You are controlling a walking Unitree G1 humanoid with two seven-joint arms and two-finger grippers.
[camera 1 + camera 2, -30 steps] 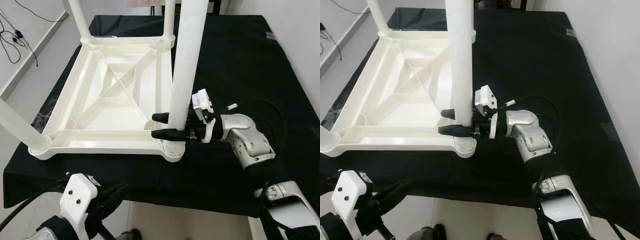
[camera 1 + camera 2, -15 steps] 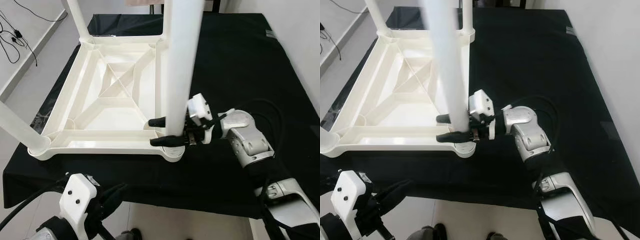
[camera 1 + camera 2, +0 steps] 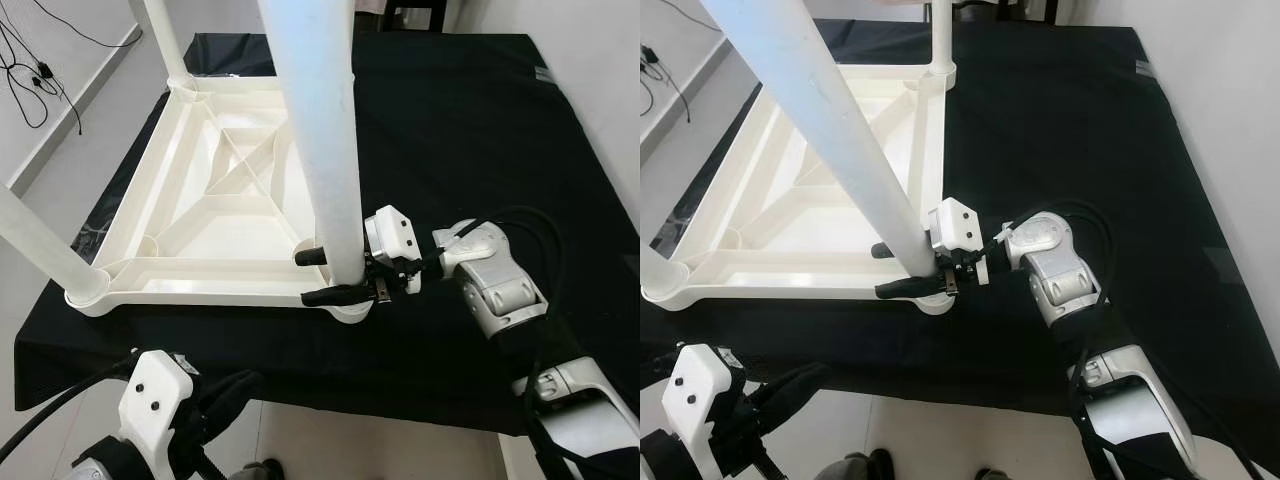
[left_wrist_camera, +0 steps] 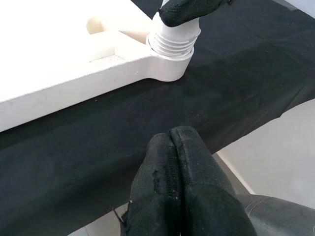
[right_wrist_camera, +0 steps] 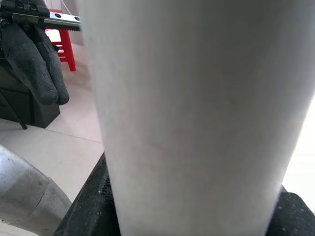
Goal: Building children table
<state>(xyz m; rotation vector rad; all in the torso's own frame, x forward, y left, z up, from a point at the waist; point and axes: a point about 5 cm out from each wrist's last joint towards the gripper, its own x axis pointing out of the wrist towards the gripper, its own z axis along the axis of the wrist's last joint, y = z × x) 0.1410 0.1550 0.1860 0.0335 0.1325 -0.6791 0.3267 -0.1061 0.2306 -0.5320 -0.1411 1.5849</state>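
- Since a second ago the white leg [image 3: 325, 150] has tipped leftward at its top, foot in the near-right socket of the upturned tabletop [image 3: 210, 215].
- Right gripper [image 3: 335, 275] pinches its base; left gripper [image 4: 174, 184] idles, fingers pressed together.
- Light, stiff, slick plastic: holding low looks best.

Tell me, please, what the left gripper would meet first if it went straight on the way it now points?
Probably the black cloth at the table edge, and beyond it the white tabletop's corner socket; the left gripper aims that way, though depth is unclear.
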